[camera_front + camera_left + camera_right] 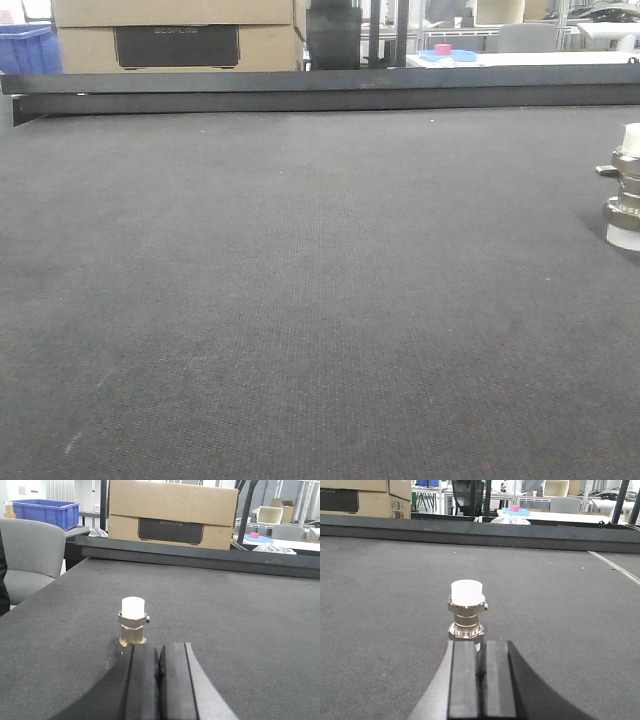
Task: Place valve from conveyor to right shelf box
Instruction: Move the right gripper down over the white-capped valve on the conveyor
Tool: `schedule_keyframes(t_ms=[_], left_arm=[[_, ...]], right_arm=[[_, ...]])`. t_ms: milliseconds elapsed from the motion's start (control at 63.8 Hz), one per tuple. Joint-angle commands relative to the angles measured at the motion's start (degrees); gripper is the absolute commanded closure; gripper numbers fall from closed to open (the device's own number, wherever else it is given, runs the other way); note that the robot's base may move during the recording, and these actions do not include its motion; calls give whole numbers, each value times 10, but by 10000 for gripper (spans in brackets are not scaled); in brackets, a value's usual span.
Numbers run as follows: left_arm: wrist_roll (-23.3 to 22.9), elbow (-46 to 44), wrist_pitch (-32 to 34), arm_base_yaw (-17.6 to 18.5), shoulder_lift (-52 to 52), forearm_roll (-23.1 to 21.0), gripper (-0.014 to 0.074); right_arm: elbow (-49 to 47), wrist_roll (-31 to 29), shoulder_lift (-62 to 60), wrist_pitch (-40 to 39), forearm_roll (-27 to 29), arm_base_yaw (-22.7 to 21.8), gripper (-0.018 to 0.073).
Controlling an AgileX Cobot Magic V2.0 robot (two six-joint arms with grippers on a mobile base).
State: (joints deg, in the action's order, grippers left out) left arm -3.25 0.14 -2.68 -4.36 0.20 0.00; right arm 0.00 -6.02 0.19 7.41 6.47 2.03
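Grey felt of the conveyor [300,300] lies bare ahead, closed at the far side by a dark side rail [300,85]. Beyond the rail stand a cardboard box [172,512], a blue crate [45,512] and a grey chair [30,555]; none blocks the belt. The valve [466,612] stands upright on the belt just beyond the right claw [481,647]. It is silvery, with stacked hex rings, a white cap on top and a short stub at its side. The right claw's fingers are drawn together, leaving only a slit, and grip nothing. The left claw [159,652] is pressed closed and empty. A capped fitting [133,622] stands just ahead of it; I cannot tell whether it is the same valve.
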Motion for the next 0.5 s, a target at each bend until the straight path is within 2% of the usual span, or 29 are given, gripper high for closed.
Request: schedule_keyframes(t_ms=[0, 486], left_arm=[[-4, -1, 10, 0, -2, 0, 708], [-4, -1, 22, 0, -2, 0, 708]], right_arm=[[0, 0, -2, -14, -1, -3, 714], [0, 0, -2, -18, -1, -3, 714]])
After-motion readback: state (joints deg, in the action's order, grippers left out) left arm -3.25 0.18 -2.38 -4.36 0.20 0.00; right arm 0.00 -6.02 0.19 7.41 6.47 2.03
